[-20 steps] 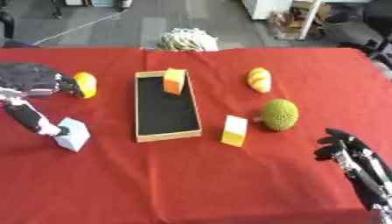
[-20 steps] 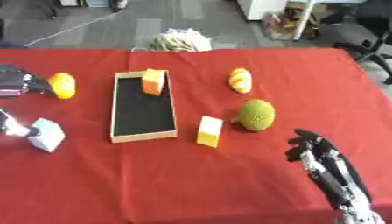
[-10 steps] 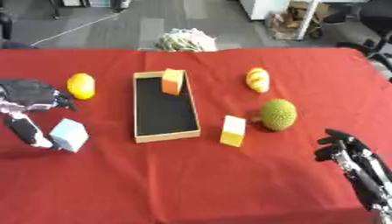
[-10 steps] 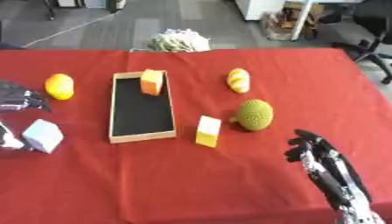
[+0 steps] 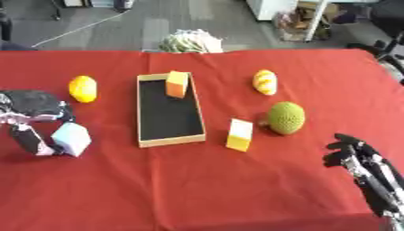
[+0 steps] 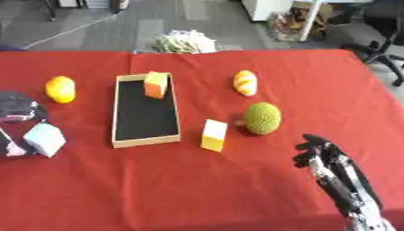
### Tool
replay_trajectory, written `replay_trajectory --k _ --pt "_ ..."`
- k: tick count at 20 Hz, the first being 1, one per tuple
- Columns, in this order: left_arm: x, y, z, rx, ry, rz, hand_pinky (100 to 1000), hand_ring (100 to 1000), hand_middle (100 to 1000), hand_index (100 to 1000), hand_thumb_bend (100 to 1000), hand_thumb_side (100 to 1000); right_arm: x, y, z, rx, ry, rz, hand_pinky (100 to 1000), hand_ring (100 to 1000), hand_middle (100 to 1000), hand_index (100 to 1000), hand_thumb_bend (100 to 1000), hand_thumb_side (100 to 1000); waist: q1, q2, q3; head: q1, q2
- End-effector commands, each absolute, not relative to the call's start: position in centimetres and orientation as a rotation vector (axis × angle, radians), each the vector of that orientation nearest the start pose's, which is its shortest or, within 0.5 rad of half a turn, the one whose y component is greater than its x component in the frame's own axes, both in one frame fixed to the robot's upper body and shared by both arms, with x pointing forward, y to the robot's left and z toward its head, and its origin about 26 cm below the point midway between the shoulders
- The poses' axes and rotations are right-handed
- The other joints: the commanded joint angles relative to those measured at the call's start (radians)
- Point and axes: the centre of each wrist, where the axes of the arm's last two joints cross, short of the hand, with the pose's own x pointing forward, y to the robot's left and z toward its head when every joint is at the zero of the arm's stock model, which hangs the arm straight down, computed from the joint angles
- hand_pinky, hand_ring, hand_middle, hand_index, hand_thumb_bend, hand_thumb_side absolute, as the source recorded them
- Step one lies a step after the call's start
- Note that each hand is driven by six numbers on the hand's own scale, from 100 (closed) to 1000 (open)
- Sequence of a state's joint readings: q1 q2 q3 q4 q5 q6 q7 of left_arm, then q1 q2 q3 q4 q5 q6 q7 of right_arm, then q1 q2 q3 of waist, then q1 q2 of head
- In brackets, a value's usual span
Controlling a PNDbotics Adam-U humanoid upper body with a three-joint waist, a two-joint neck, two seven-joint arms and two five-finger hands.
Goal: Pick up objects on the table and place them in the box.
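A shallow wooden box (image 5: 171,141) with a black floor lies left of the table's middle. An orange and yellow block (image 5: 176,84) stands inside it at the far end. At the left edge, my left hand (image 5: 33,107) is curled over a white cube (image 5: 71,139), which sits tilted between the thumb and the fingers. A yellow fruit (image 5: 82,88) lies just beyond that hand. Right of the box are a yellow and white block (image 5: 239,134), a green bumpy fruit (image 5: 286,117) and a yellow bread-like piece (image 5: 265,81). My right hand (image 6: 328,159) rests open at the lower right, fingers pointing forward and left.
The red cloth covers the whole table (image 5: 197,189). A pale bundle (image 5: 191,42) lies on the floor past the far edge, and an office chair (image 5: 390,27) stands at the upper right.
My left hand has come down from beside the yellow fruit and closed around the white cube, which now sits tilted. The right hand has not moved.
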State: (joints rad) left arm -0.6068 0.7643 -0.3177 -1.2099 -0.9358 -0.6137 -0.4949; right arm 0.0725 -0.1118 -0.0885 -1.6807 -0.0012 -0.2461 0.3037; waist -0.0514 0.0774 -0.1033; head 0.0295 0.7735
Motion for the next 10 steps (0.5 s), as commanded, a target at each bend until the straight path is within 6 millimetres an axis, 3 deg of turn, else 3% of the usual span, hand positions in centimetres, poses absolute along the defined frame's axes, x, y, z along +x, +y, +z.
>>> replay_trajectory --k 1,5,10 --pt "40.7 34.7 19.8 0.742 -1.209 -2.266 734 616 527 684 101 294 25.6 -29.9 1.0 0.018 -1.837 0.344 595 612 654 833 100 523 0.008 -0.026 0.003 -0.006 -0.004" --pt "41.8 29.9 22.1 0.671 -1.362 -2.309 736 620 531 687 100 289 25.6 -29.8 1.0 0.025 -1.836 0.351 595 612 654 833 100 518 0.008 -0.03 0.001 -0.015 -0.004" --pt "43.9 23.7 20.9 0.581 -1.427 -2.369 732 622 534 689 110 293 25.6 -29.6 0.9 0.038 -1.835 0.353 595 612 654 833 100 517 -0.001 -0.031 -0.012 -0.022 -0.004"
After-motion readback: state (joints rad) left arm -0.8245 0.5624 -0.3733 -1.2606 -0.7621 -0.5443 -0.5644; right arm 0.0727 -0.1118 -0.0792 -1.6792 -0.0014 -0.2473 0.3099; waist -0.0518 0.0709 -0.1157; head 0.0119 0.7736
